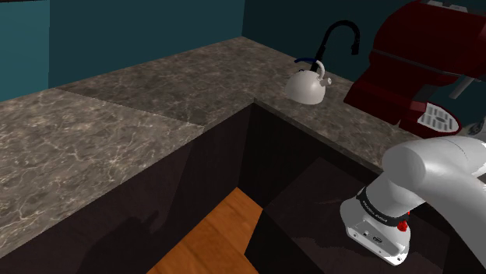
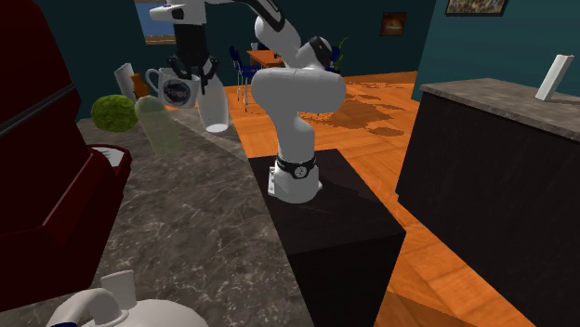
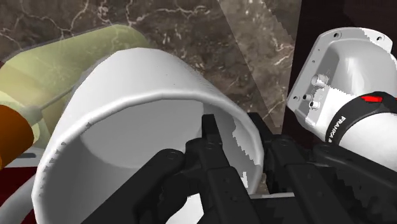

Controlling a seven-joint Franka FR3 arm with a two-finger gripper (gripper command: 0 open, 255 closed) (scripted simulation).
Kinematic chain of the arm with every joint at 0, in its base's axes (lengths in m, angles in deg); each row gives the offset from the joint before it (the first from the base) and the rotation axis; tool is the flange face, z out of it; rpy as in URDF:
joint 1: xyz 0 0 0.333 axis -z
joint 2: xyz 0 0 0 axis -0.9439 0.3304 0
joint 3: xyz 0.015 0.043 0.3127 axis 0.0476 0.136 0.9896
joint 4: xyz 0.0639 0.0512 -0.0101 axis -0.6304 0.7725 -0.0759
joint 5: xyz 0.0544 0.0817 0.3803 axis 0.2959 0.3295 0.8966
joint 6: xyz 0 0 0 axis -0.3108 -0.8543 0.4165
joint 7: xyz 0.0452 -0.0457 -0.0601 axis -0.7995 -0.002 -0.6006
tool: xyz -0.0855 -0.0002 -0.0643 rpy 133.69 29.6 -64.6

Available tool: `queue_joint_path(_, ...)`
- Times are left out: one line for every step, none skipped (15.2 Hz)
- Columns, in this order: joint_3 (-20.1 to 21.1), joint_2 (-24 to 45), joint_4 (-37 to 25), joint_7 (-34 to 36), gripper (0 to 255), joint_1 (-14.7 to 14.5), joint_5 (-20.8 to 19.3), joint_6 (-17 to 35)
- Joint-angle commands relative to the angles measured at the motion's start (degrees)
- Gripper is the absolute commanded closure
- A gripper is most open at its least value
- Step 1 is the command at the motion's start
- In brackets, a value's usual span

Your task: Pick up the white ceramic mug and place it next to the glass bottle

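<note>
In the second exterior view my gripper (image 2: 187, 74) is shut on the white mug (image 2: 176, 90), which has a dark emblem and hangs above the marble counter (image 2: 195, 214). The pale green glass bottle (image 2: 160, 126) stands just below and beside the mug. In the wrist view the mug (image 3: 140, 83) opens toward the camera. My gripper (image 3: 236, 135) clasps its wall, one finger inside the rim and one outside. The bottle (image 3: 60, 60) lies close behind the mug.
A green round thing (image 2: 113, 113) sits by the bottle. A dark red appliance (image 2: 37, 158) (image 1: 420, 62) and a white kettle (image 1: 305, 86) (image 2: 102, 311) stand on the counter, near a black tap (image 1: 343, 35). My arm's base (image 2: 297, 176) is on the dark stand (image 2: 344, 232).
</note>
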Motion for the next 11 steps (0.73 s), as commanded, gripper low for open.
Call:
queue_joint_path(-1.4,-1.0,1.51,0.02,255,0.59,-1.17,0.38)
queue_joint_path(-2.06,-1.55,2.18,-0.08,255,0.96,-1.8,0.53)
queue_joint_path(-2.73,-2.1,2.85,-0.19,255,1.35,-2.44,0.68)
queue_joint_path(-3.43,-2.64,3.51,-0.3,255,1.75,-3.1,0.83)
queue_joint_path(-4.14,-3.17,4.15,-0.42,255,2.16,-3.76,0.98)
queue_joint_path(-4.87,-3.69,4.79,-0.55,255,2.58,-4.45,1.12)
queue_joint_path(-5.68,-3.77,5.48,-0.96,255,3.41,-4.97,1.72)
queue_joint_path(-6.52,-3.77,6.17,-1.41,255,4.29,-5.48,2.37)
queue_joint_path(-7.36,-3.77,6.84,-1.84,255,5.15,-6.02,3.02)
queue_joint_path(-8.21,-3.76,7.51,-2.26,255,5.99,-6.57,3.65)
queue_joint_path(-9.14,-2.92,8.25,-3.14,255,7.48,-6.81,5.11)
